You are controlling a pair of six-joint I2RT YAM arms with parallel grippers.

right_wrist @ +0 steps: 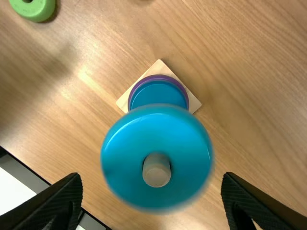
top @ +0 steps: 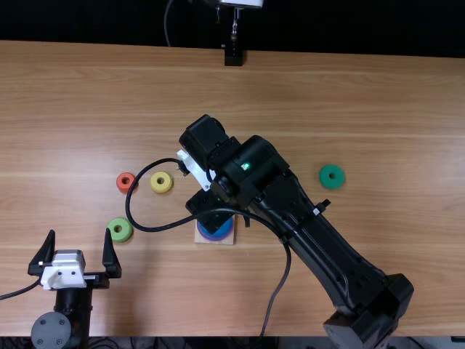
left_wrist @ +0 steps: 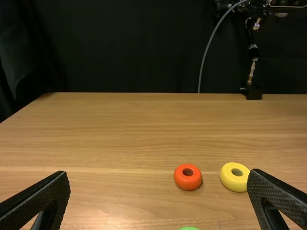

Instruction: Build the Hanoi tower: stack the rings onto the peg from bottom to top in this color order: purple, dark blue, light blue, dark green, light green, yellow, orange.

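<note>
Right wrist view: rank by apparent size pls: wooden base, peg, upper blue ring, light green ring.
1. Upper blue ring (close to the camera, which inflates it)
2. Wooden base, partly hidden
3. Light green ring, cut off by the view's edge
4. Peg, seen nearly end-on

Looks like wood across the table [top: 407, 109]: smooth, streaky in grain, with a soft sheen. Seems to be paler wood in the base [right_wrist: 194, 103], matt, and in the peg [right_wrist: 157, 176], smooth. Gleams on the light blue ring [right_wrist: 122, 153], glossy like paint; shines more softly on the purple ring [right_wrist: 158, 77], orange ring [left_wrist: 187, 182] and yellow ring [left_wrist: 234, 183], all smooth. Passes for dull black cloth in the backdrop [left_wrist: 129, 48]. Roughens to a matt, cross-hatched texture on the pads [left_wrist: 280, 194] of the left gripper [top: 80, 232]; resembles hard plastic or coated metal, faintly shiny, on the right arm [top: 330, 262].
</note>
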